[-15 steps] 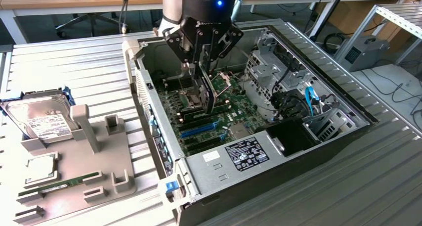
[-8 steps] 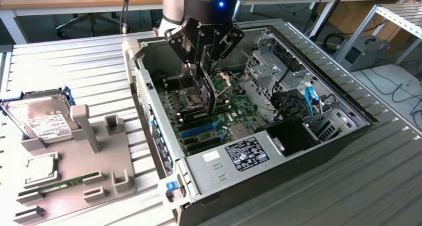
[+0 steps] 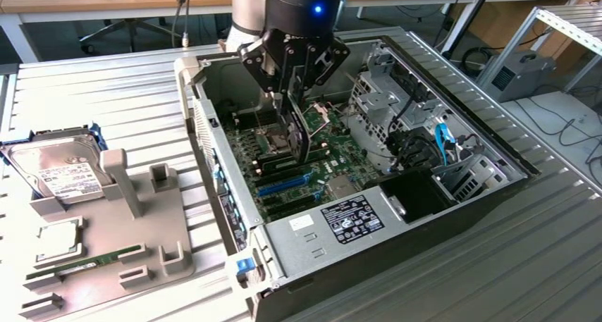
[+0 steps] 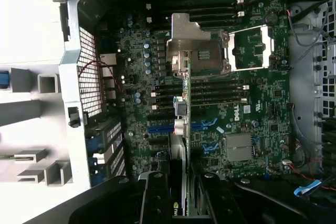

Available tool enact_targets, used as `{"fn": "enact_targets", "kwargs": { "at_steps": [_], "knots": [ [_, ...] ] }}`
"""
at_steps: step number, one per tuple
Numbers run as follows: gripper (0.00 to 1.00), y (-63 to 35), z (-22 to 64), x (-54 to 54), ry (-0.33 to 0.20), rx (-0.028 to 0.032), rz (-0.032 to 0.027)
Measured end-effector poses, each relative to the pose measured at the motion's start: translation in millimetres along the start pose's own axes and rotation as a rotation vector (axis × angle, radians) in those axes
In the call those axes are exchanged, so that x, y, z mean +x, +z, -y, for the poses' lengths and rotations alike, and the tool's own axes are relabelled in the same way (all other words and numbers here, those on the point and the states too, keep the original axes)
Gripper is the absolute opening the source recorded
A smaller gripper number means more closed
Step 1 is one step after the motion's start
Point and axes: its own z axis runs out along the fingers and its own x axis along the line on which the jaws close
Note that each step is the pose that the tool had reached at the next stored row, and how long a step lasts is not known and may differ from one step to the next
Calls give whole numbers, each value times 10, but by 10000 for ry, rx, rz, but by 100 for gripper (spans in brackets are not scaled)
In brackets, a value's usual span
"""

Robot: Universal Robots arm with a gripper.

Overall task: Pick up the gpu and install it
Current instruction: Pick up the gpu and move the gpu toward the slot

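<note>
The bench [image 3: 113,89] is ribbed grey metal, matt. The case [image 3: 311,227] is dull bare sheet metal inside and black-painted outside. The motherboard [image 4: 252,114] is glossy green laminate. The gpu [image 3: 299,135] has a bright metal bracket. The end effector [image 3: 293,96] is smooth black. The drive [image 3: 56,168] is shiny metal with a white paper label. The holder [image 3: 123,273] is matt grey plastic.

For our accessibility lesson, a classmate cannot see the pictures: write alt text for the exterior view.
The gripper holds the gpu on edge over the motherboard inside an open computer case. On the exterior view's left, a grey holder has a hard drive and a RAM stick.
</note>
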Motion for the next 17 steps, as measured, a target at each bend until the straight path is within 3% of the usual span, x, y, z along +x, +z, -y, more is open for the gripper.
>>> {"fn": "enact_targets", "kwargs": {
  "at_steps": [17],
  "knots": [
    [26,55,-19,-142,1,-1,1]
  ]
}}
